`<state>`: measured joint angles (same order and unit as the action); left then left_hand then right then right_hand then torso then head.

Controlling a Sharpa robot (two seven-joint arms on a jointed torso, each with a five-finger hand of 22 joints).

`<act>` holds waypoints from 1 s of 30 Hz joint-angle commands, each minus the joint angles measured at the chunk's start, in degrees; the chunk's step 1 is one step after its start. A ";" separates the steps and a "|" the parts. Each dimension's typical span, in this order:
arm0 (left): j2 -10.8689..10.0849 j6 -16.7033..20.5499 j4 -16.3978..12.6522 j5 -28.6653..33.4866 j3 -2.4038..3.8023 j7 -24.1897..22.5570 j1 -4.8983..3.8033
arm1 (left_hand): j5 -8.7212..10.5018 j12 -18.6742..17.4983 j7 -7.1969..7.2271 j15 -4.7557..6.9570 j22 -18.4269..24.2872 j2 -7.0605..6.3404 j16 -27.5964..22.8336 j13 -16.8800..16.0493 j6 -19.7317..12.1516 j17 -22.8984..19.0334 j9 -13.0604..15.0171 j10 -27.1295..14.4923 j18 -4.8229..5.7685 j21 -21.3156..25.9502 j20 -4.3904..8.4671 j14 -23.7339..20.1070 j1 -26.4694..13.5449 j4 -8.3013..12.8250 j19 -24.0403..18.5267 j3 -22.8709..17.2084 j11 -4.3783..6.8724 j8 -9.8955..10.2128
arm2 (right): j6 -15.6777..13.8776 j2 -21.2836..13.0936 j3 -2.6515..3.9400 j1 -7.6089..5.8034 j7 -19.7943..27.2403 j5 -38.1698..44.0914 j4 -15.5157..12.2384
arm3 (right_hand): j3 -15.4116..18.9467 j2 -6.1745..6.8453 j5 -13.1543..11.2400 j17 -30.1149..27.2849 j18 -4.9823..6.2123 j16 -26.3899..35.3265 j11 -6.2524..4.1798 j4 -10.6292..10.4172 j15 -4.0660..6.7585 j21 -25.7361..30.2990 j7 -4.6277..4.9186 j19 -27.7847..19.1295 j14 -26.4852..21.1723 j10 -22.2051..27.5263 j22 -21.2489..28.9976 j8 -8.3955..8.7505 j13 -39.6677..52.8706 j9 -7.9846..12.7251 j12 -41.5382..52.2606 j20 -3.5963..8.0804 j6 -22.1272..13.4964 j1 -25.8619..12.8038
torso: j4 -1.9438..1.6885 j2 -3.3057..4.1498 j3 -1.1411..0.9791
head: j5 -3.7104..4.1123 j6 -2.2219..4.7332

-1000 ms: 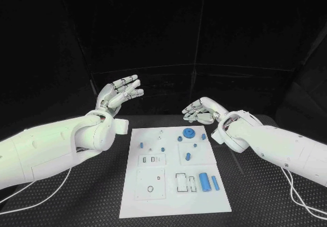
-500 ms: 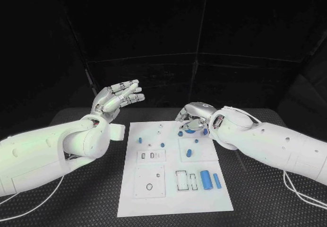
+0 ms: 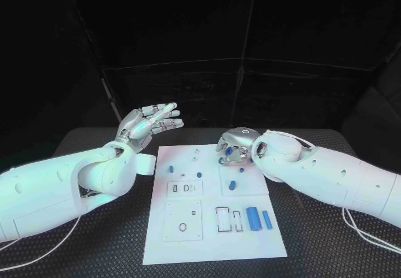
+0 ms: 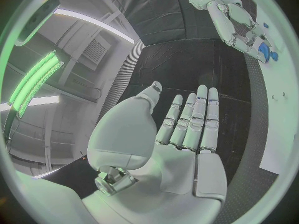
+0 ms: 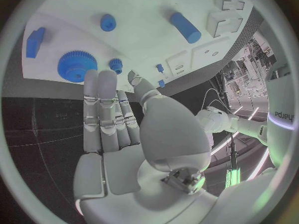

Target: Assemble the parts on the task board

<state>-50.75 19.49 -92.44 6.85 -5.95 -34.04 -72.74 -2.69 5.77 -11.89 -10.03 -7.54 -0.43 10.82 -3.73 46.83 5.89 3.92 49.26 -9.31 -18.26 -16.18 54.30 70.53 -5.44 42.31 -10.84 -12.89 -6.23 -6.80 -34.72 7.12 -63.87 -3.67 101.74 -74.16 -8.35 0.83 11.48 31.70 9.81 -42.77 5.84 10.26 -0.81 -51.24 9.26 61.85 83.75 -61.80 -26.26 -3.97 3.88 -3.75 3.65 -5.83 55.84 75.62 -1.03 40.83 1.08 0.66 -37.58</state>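
Left hand (image 3: 150, 123) raised above the worktop (image 3: 100, 145), at about 10 o'clock from the task board (image 3: 213, 231). Fingers spread and straight, palm bare; it has hold of nothing, as the left wrist view confirms (image 4: 181, 134).

Right hand (image 3: 234, 146) low over the far edge of the task board, at about 1 o'clock from the board's centre. In the right wrist view (image 5: 121, 129) the fingers lie extended side by side, tips just beside the blue gear (image 5: 76, 66); nothing sits in the palm. Whether the fingertips touch the gear cannot be told.

Task board: white plate in the middle of the black worktop. Parts on it: blue gear at the far edge, partly hidden under the right hand in the head view; a small blue peg (image 3: 232, 185) near the centre right; two blue cylinders, a large cylinder (image 3: 251, 220) and a slim cylinder (image 3: 266, 219), lying side by side at about 4 o'clock; two small blue pieces (image 3: 170, 169) at about 11 o'clock.
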 commanded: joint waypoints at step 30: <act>0.12 -2.51 0.06 0.30 0.02 0.72 -0.12 | -0.38 0.11 -4.09 0.04 0.04 0.80 0.08 0.02 0.21 -0.07 0.00 0.52 -1.11 -0.20 0.00 0.46 0.29 0.59 0.35 0.01 0.01 -0.17 | 5.61 3.66 -0.61 -0.13 -0.65 3.13 4.97 | -10.19 0.88 0.07 16.81 -0.33 -18.14 -0.41 -1.46 0.48 -10.96 -0.01 1.26 0.95 -4.30 -10.77 0.08 -0.19 -0.04 0.08 -0.29 2.91 -0.32 | 0.03 0.21 -0.10 | -0.53 -0.74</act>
<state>-50.70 17.88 -92.34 7.06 -5.99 -33.18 -72.75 -2.69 5.77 -11.88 -10.03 -7.53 -0.19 10.82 -3.71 46.82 5.87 3.90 49.46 -9.30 -18.26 -16.17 54.29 70.77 -5.11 42.31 -10.85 -12.69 -6.23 -2.28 -31.20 6.53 -63.88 -4.60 104.50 -69.28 -18.26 1.28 11.70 48.45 9.81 -60.69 5.32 8.75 -0.60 -61.97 9.23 63.49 83.95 -65.63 -36.98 -3.98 3.78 -3.84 3.93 -6.04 58.49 75.16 -0.98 41.07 1.01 0.10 -38.26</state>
